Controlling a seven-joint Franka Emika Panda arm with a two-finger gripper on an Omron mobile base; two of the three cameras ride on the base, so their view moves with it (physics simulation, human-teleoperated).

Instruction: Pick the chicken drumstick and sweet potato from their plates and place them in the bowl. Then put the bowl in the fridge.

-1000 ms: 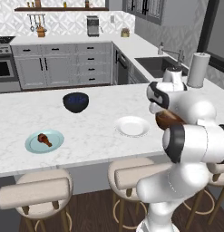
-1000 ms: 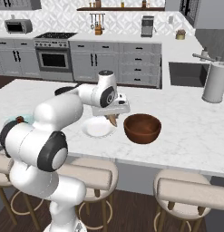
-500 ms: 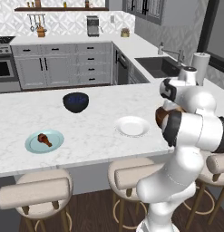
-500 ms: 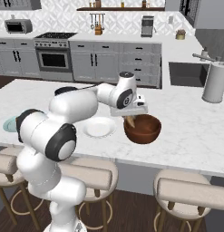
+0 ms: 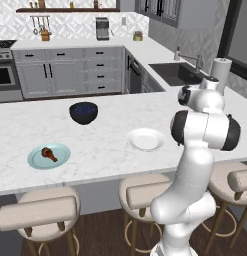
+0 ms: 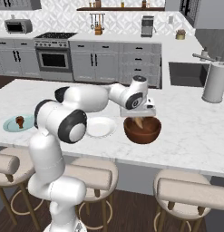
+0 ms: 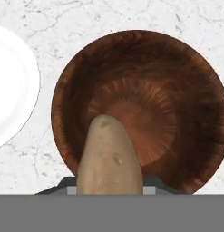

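Note:
My gripper (image 6: 138, 121) is shut on the tan sweet potato (image 7: 109, 158) and hangs right above the reddish-brown wooden bowl (image 7: 177, 90), (image 6: 149, 132). The potato's tip (image 6: 138, 122) points down into the bowl's hollow. Left of the bowl lies the white plate (image 6: 100, 127), (image 5: 146, 139), (image 7: 9, 90), bare. The chicken drumstick (image 5: 48, 153), (image 6: 19, 121) rests on the pale blue-teal plate (image 5: 37, 160), (image 6: 9, 127) at the counter's left end. In the left base view my own arm hides the bowl and gripper.
A dark blue-black bowl (image 5: 83, 112) stands further back on the marble island. A paper towel roll (image 6: 214, 81) is at the island's right, near the sink (image 5: 177, 73). Bar stools (image 5: 37, 212) line the near edge.
The arm has swung right from the white plate with the sweet potato and now holds it over the wooden bowl.

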